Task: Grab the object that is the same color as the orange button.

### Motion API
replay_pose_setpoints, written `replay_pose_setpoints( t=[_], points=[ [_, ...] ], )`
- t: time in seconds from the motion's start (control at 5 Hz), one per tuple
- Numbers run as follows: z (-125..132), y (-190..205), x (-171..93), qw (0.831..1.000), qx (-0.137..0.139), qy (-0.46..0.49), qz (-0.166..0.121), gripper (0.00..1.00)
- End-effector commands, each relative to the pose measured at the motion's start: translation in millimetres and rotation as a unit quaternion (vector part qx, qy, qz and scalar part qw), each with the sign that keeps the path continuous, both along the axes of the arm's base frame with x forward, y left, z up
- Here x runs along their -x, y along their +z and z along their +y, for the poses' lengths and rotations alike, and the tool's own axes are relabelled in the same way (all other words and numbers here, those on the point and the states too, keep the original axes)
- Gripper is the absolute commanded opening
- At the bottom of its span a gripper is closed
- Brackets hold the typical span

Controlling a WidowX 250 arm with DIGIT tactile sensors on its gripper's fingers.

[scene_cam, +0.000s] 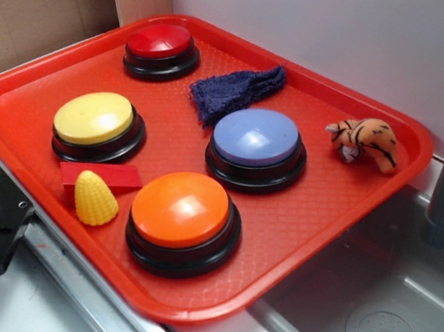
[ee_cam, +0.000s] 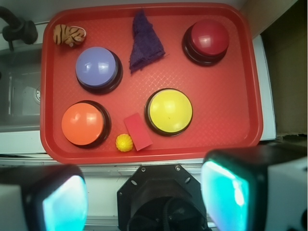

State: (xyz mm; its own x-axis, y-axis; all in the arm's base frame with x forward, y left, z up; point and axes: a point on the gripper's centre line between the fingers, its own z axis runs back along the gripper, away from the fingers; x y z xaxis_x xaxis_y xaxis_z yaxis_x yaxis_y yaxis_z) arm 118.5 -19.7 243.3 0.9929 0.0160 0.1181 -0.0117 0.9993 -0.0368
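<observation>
Gripper (ee_cam: 144,199) fingers only in wrist view

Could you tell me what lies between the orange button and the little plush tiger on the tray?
The blue button sits between the orange button and the plush tiger. The wrist view shows it best, the exterior view too.
</observation>
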Motion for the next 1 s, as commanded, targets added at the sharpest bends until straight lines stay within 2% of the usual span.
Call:
replay_pose_setpoints(
  t=[0.0,0.2,0.4,0.6,0.8],
  points=[
    [0,0,0,1.000,0.000,0.000,0.000,1.00],
    [5,-6,-40,0.990,-0.061,-0.124,-0.012,1.00],
    [0,-15,-76,0.963,-0.097,-0.249,0.010,1.00],
    [-11,-26,-101,0.924,-0.124,-0.362,0.013,1.00],
    [-31,-44,-147,0.873,-0.162,-0.460,-0.013,1.00]
  ],
)
